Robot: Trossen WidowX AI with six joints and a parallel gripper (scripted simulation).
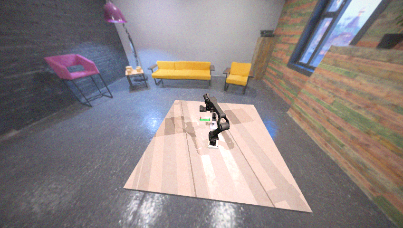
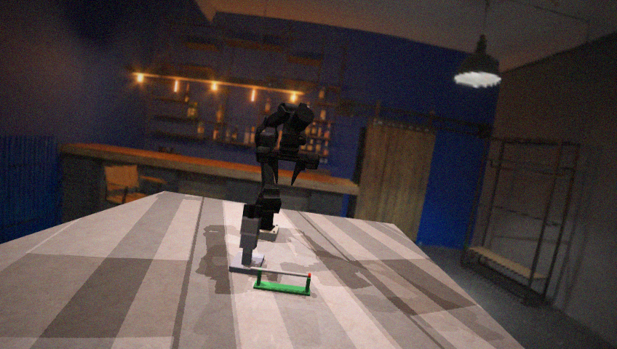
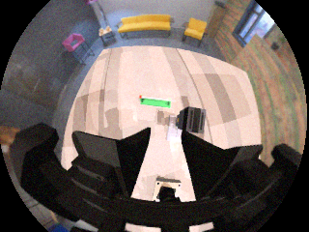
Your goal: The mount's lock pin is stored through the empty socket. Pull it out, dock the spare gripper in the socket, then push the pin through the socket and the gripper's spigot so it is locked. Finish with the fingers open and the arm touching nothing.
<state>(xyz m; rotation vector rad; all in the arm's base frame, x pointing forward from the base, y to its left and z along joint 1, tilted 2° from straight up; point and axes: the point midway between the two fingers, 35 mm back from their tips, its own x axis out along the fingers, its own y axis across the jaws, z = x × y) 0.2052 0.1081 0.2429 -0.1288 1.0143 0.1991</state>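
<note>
My gripper is partly open, with nothing between its fingertips. It hangs high above the table, to one side of a grey upright body with a dark block-like top. The body stands upright on a light grey base plate. I cannot tell where spare gripper and socket meet, nor whether a hole is filled. The pale pin lies level on a green two-post rack. Its red head is at the end away from the base plate.
The green rack is close beside the base plate. The arm's own white base is on the striped table top, behind the upright body in the exterior view. Sofa, chairs and walls are beyond the table.
</note>
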